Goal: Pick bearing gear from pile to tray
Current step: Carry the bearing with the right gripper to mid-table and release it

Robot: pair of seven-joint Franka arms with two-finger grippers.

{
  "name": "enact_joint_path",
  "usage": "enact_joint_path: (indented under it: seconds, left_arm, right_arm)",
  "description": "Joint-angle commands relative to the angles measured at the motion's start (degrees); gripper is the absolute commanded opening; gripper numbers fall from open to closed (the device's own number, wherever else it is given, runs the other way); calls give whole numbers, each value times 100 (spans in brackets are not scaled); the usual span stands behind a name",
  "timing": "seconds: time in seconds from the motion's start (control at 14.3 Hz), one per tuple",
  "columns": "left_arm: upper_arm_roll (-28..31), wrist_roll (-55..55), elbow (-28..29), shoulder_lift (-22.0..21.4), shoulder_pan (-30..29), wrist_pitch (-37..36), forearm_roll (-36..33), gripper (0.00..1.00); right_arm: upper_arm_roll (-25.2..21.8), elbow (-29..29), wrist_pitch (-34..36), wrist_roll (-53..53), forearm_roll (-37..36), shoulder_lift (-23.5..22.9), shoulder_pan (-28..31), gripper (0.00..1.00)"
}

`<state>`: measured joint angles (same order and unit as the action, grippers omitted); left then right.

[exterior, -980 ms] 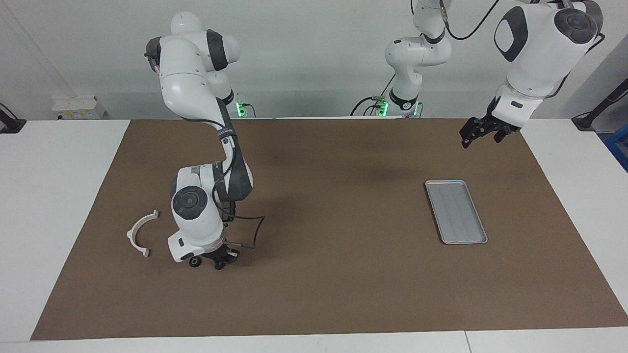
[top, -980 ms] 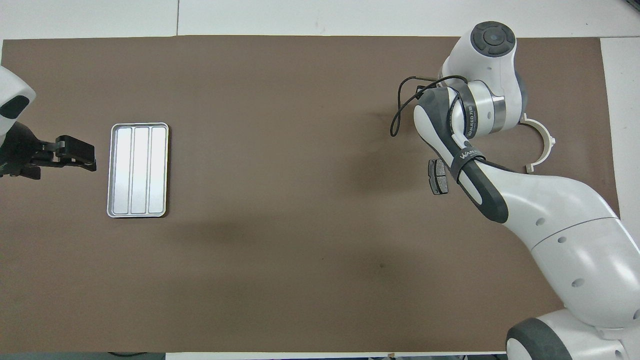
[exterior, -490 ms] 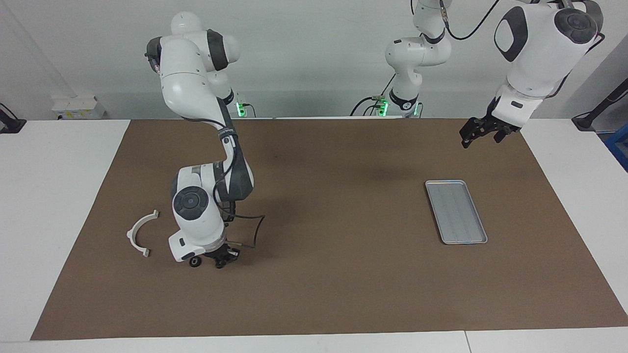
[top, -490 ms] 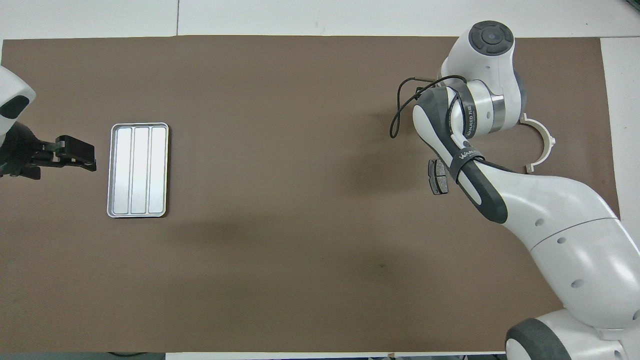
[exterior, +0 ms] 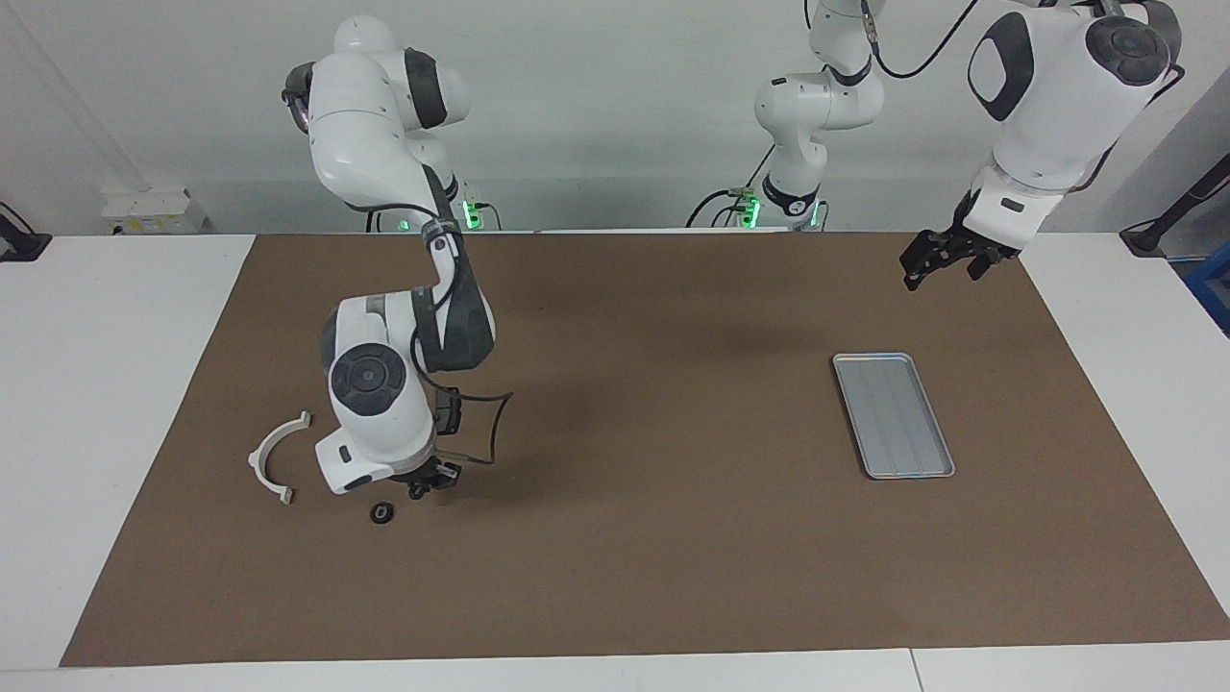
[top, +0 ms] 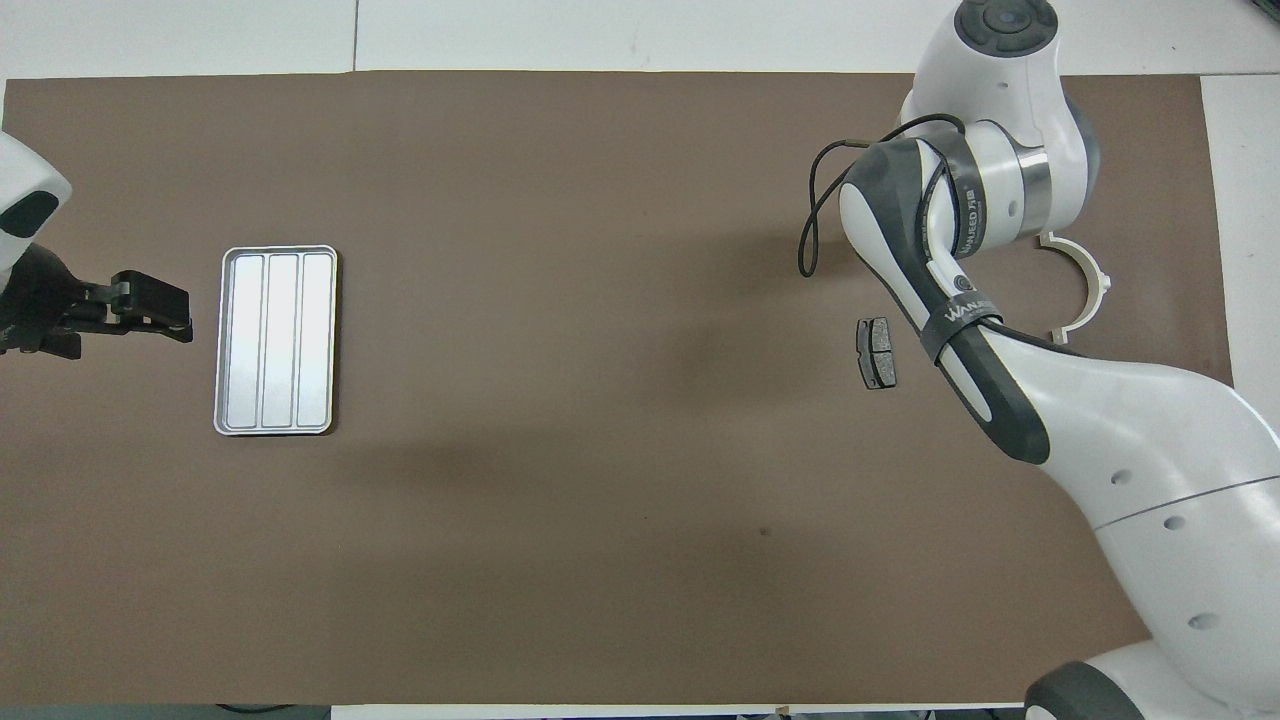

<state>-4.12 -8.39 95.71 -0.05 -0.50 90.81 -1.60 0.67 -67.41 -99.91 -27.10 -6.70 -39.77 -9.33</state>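
I take the white half-ring bracket [exterior: 277, 457] as my landmark; my right gripper [exterior: 430, 483] hangs in the air just past the bracket, toward the left arm's end of the table, with its fingertips drawn together. Something small and dark may sit between them, which I judge to be the bearing gear, though I cannot make it out for sure. A small black round piece [exterior: 381, 513] lies on the mat between bracket and gripper, farther from the robots than either. A dark brake pad [top: 877, 352] lies nearer the robots, its long axis running toward and away from them. The tray [exterior: 892, 414] sits well apart from the bracket, toward the left arm's end, so the carry runs lengthwise along the table. My left gripper [exterior: 942, 260] waits above the mat near the tray, fingers spread wide. Against the earlier frame, the right gripper has risen off the mat and the round piece now lies clear of it.
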Motion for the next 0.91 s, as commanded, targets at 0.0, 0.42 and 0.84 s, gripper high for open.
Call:
enact_joint_path:
  seconds: [0.0,0.42,0.84]
  left_arm:
    - [16,21,-52,-13,7,-90,11,100]
    - [16,21,-52,-13,7,-90,11,100]
    - [16,21,-52,-13,7,-90,11,100]
  right_arm:
    - [56,-9,585,-207,19,512,-278,0]
    - [56,0,729,-3112,590,883,-1719,0]
    - [82,-88,-150,-4610,1004,804,-2520,0]
